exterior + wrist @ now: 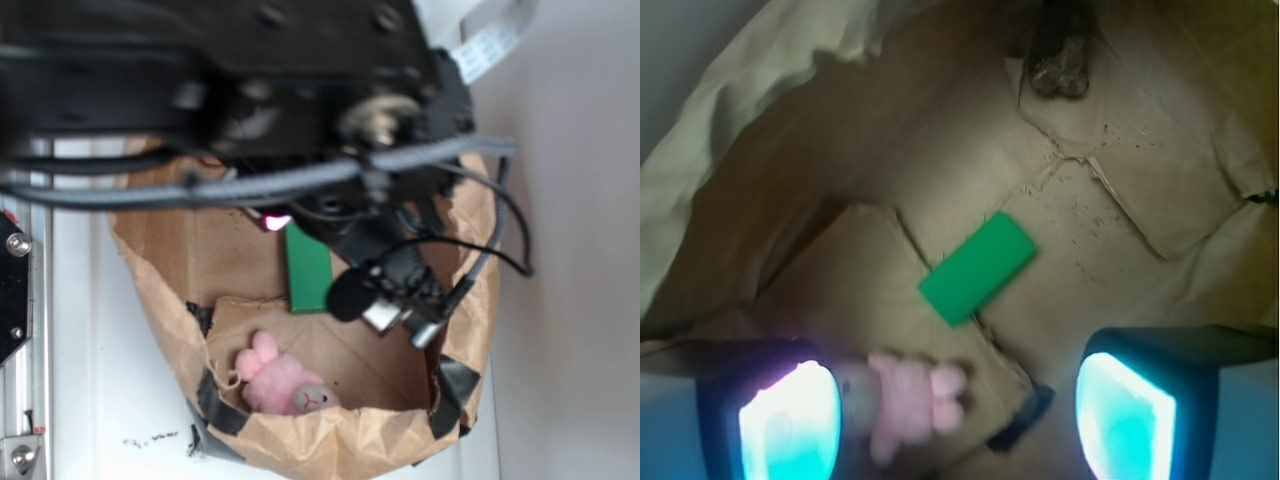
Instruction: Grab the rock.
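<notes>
Seen from the exterior view: black arm (250, 90) filling the top of the frame, blurred, reaching over and down into a brown paper bag (330, 445) with its rim rolled and patched in dark tape. Wrist hanging over the bag's right half, cables looping off to the right side. Gripper (390, 305) itself mostly masked by the arm's own body and camera mount here, fingertips not clear.

From the wrist view: looking steeply down at the bag's creased paper floor. Two finger pads glowing cyan at the bottom corners, left pad (790, 425) and right pad (1127, 420), spread wide with nothing between them but open air above the floor. Gripper (958, 425) released, holding nothing, well above the objects.

Rock (1060, 55) lying at the top edge of the wrist view, dark and lumpy, on the bag floor near a fold, well apart from both pads and untouched. Not visible in the exterior view, hidden under the arm.

Green block (978, 267) flat on the floor near the middle of the wrist view, turned diagonally, between the rock and the pads. Same green block (308, 270) showing partly beneath the arm in the exterior view.

Pink plush toy (910, 395) low in the wrist view, blurred, between the pads in the picture but down on the floor. Pink plush toy (283, 385) against the bag's near wall in the exterior view.
</notes>
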You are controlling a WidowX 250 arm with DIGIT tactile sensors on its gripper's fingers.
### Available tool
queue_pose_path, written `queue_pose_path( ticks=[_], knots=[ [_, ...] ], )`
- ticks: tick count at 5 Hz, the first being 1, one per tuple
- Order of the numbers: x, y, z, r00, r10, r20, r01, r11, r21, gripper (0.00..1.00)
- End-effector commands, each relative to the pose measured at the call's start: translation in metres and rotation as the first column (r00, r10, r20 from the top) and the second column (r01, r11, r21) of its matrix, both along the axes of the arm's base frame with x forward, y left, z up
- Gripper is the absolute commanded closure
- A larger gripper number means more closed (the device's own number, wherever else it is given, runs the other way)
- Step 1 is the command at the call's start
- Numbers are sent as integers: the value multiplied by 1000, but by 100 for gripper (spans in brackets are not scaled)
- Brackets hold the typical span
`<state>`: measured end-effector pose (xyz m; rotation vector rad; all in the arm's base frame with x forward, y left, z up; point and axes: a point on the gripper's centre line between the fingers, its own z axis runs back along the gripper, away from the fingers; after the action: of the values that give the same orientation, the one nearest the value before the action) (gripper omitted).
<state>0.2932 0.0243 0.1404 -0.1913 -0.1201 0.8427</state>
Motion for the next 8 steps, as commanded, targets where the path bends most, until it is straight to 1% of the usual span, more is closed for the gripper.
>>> queue_pose_path(
  ticks=[1, 2, 3, 4, 8],
  knots=[
    [12, 42, -22, 978, 177, 108, -189, 976, 104, 0],
    [12, 55, -36, 976, 193, 104, -205, 971, 121, 0],
    [11, 60, -34, 973, 202, 110, -214, 970, 116, 0],
    [9, 65, -32, 981, 173, 86, -184, 972, 146, 0],
    [9, 65, -32, 981, 173, 86, -184, 972, 146, 0]
  ],
)
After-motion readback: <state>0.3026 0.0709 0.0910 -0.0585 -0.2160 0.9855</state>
